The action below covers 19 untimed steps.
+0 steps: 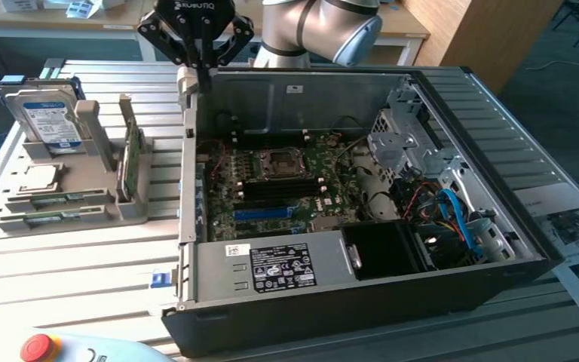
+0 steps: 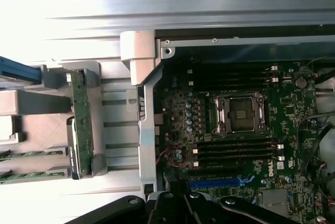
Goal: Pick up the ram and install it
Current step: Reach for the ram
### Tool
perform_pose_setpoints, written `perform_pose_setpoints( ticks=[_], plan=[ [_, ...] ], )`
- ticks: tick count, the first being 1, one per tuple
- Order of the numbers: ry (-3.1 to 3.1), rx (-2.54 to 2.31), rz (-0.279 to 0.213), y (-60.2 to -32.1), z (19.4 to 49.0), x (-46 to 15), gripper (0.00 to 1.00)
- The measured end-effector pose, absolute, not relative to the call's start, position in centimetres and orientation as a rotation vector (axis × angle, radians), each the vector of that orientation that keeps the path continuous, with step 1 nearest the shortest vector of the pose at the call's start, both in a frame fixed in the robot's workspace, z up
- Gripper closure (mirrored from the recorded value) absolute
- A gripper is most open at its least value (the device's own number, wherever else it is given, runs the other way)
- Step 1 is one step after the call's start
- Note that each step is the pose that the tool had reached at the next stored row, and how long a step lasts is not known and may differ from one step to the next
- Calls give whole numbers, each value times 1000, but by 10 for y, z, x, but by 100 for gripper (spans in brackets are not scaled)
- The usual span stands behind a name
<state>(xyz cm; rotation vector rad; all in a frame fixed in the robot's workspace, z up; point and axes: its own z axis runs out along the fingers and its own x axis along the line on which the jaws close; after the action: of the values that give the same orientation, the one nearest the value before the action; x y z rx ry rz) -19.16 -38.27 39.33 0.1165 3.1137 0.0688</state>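
Gripper [image 1: 201,66] closed and empty above the computer case's [image 1: 310,87] far corner, with the ram [image 1: 56,200] off to the exterior view's left and nearer — long axis left-to-right.

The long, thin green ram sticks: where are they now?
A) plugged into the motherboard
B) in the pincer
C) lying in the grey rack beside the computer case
C: the long, thin green ram sticks lie in the grey plastic rack, outside the open black computer case.
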Motion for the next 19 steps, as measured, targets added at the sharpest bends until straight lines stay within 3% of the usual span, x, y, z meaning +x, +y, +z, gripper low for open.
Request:
perform_pose_setpoints(
  ticks=[19],
  plan=[
    [3114, 117, 69, -378, 393, -216, 90]
  ],
)
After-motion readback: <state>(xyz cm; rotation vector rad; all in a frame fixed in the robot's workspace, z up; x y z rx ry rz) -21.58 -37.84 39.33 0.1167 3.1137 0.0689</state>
